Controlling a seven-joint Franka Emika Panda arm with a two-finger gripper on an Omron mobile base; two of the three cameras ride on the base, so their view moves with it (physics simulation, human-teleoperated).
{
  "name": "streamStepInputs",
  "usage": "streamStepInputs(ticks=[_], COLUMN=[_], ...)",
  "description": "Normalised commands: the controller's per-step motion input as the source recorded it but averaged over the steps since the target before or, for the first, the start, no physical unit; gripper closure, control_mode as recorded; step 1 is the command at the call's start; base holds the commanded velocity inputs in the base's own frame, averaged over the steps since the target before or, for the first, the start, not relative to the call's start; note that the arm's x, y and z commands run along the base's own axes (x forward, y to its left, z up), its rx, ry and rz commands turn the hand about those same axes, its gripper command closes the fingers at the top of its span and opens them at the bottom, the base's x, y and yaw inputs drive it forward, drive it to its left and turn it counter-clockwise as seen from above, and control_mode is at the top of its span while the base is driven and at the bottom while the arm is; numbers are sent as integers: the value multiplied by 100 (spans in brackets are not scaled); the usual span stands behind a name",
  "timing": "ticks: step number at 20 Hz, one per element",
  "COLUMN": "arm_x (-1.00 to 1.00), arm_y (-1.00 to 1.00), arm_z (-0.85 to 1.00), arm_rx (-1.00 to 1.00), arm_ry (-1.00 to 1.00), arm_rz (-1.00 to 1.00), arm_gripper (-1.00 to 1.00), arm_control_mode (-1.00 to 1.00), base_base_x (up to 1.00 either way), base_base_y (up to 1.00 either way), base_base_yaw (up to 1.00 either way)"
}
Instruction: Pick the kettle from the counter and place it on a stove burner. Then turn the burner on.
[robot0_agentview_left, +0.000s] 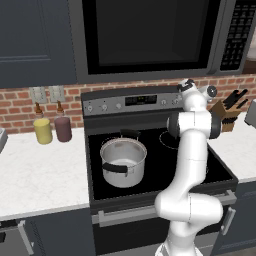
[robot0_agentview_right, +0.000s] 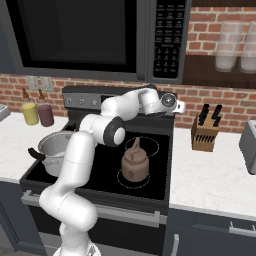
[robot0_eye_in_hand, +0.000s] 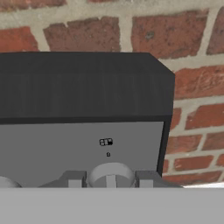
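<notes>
Kettle as the landmark, working left to right. Left of the kettle (robot0_agentview_right: 135, 161), a silver pot (robot0_agentview_right: 54, 146) sits on the black stove (robot0_agentview_right: 155, 187). The kettle itself stands upright inside a front burner ring (robot0_agentview_right: 121, 180), so the placing looks done. Behind it, the gripper (robot0_eye_in_hand: 110, 178) presses up to a knob (robot0_eye_in_hand: 111, 175) on the grey control panel (robot0_eye_in_hand: 65, 148), straddling it; whether it has clamped, I cannot tell. Right of the kettle, a knife block (robot0_agentview_right: 205, 131) waits on the counter (robot0_agentview_right: 215, 180). Next, likely: squeeze and twist that knob.
</notes>
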Motion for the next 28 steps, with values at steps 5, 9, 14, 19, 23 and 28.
streamStepInputs(ticks=[5, 9, 14, 19, 23, 28], arm_x=[0, 0, 0, 0, 0, 0], arm_y=[0, 0, 0, 0, 0, 1], arm_z=[0, 0, 0, 0, 0, 0], arm_rx=[0, 0, -4, -12, -15, -20], arm_ry=[0, 0, 0, 0, 0, 0], arm_rz=[0, 0, 9, 21, 26, 28], arm_gripper=[100, 100, 100, 100, 100, 100], arm_control_mode=[-100, -100, -100, -100, -100, -100], base_base_x=[0, 0, 0, 0, 0, 0], base_base_y=[0, 0, 0, 0, 0, 0], base_base_yaw=[0, 0, 0, 0, 0, 0])
